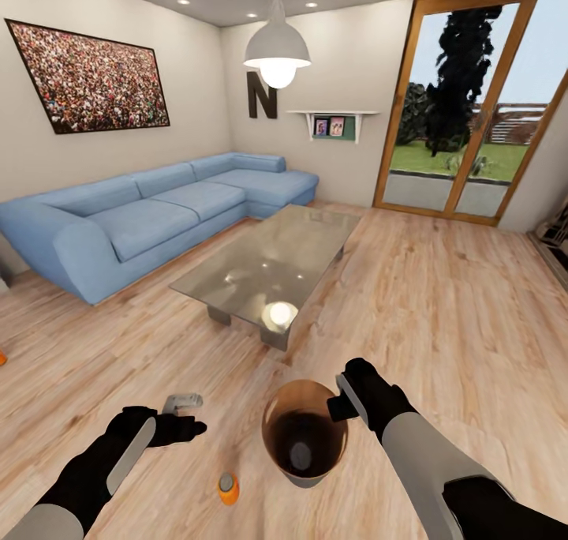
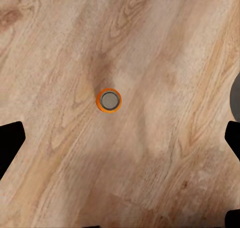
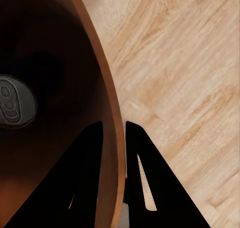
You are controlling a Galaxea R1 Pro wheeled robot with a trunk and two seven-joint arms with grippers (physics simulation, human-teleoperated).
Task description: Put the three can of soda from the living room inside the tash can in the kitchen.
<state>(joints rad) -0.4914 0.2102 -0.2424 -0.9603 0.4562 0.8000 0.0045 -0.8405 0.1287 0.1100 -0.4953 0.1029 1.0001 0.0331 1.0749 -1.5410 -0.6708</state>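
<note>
Inside the trash can pinched by the right claw lies one soda can; left claw gapes

left pincer spread wide | right pincer pinched close, arm outstretched

Two small cylinders with grey metal tops show: an orange one on the floor, one inside the bin. One round copper-brown bin, one blue corner sofa, one glass coffee table.

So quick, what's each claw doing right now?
Left gripper: open, empty, above a can.
Right gripper: shut on the bin wall.
</note>
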